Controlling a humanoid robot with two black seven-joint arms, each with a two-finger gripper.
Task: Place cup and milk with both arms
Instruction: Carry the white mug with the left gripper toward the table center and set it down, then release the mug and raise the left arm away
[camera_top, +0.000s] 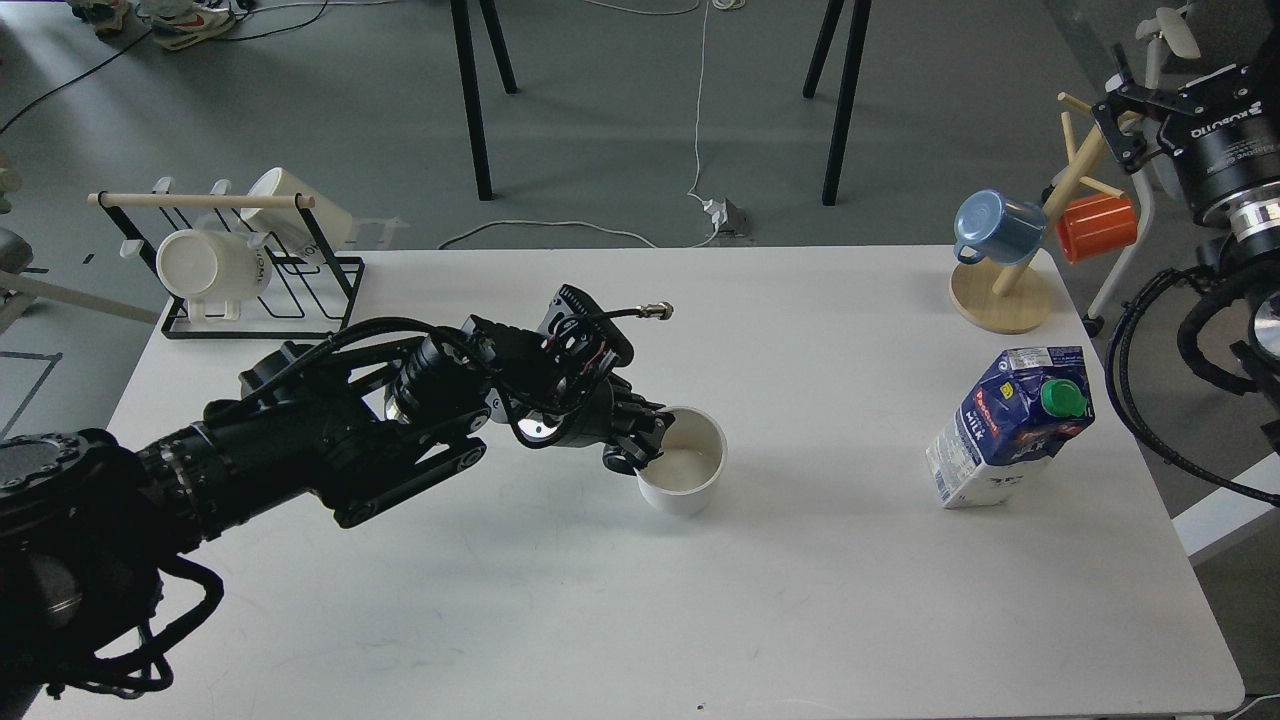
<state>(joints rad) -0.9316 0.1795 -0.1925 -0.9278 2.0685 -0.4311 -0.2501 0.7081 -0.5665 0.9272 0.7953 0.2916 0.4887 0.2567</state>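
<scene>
A white cup (685, 470) is upright at the middle of the white table (640, 600), at or just above its surface. My left gripper (636, 447) is shut on the cup's left rim, one finger inside it. A blue and white milk carton (1005, 425) with a green cap stands at the right side of the table, leaning a little, and nothing holds it. My right gripper (1118, 108) is up at the far right edge, well above and behind the carton. It is dark and its fingers are spread apart.
A black wire rack (245, 260) with white cups stands at the back left corner. A wooden mug tree (1005, 295) with a blue mug (995, 228) and an orange mug (1098, 228) stands at the back right. A black cable (1130, 440) hangs past the right edge.
</scene>
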